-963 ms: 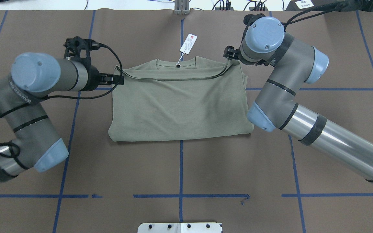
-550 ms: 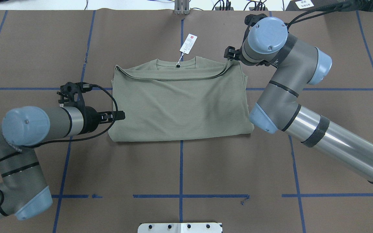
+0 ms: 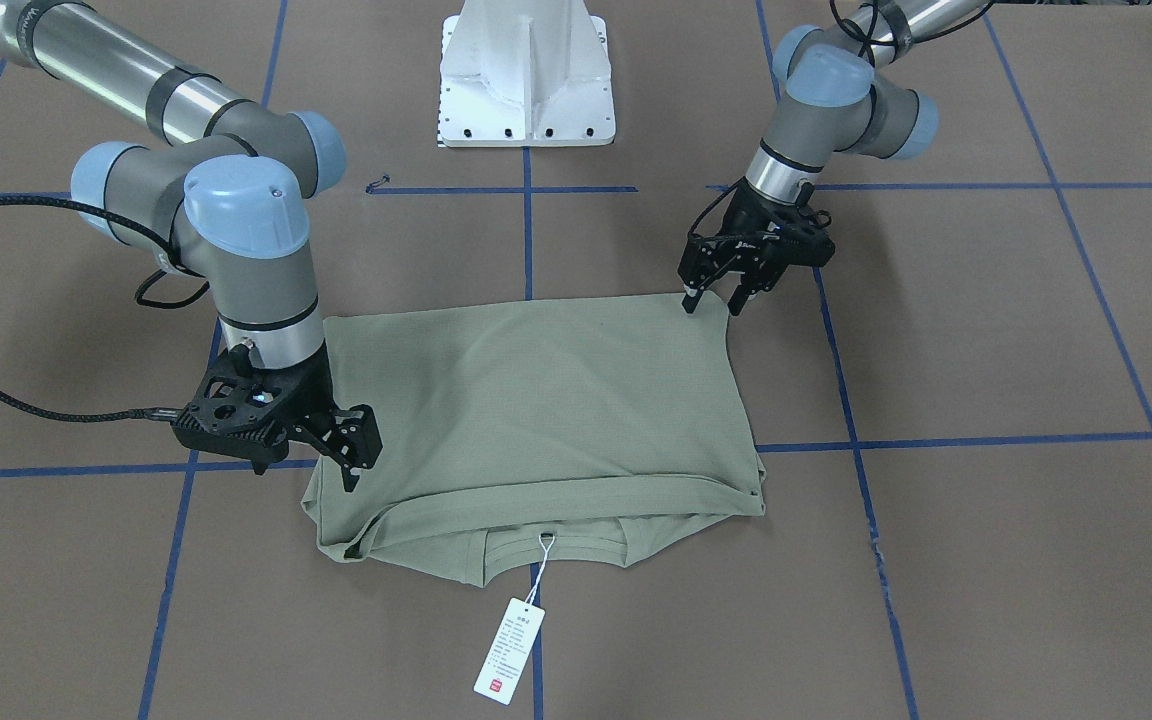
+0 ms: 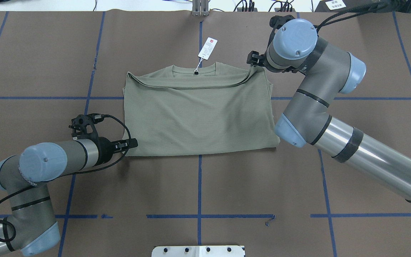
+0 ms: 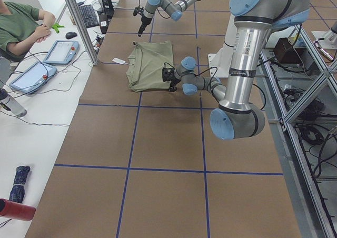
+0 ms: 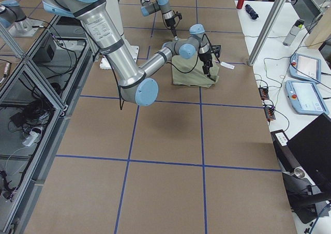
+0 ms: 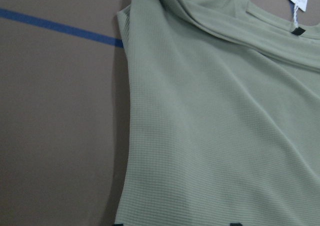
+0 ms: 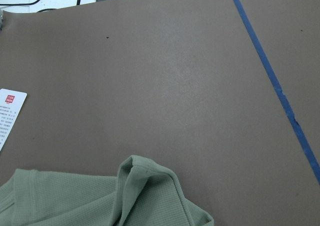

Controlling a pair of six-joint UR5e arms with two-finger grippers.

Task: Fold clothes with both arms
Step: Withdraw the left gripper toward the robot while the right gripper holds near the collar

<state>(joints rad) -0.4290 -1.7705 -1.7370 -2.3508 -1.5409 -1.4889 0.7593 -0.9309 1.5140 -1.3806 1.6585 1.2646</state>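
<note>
Spread open at the shirt's (image 3: 536,400) hem corner, the left gripper (image 3: 711,303) may pinch just one layer, skewing the fold. The right gripper (image 3: 356,465) is open and grips nothing.

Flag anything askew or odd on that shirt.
The sage-green shirt is folded unevenly: the top layer's edge sags crookedly below the collar, and its corner on the robot's right stands bunched up. The hang tag trails beyond.

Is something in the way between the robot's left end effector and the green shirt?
No, nothing visible is in the way. The left end effector is open and right at a corner of the shirt, on the side nearest the robot's base.
</note>
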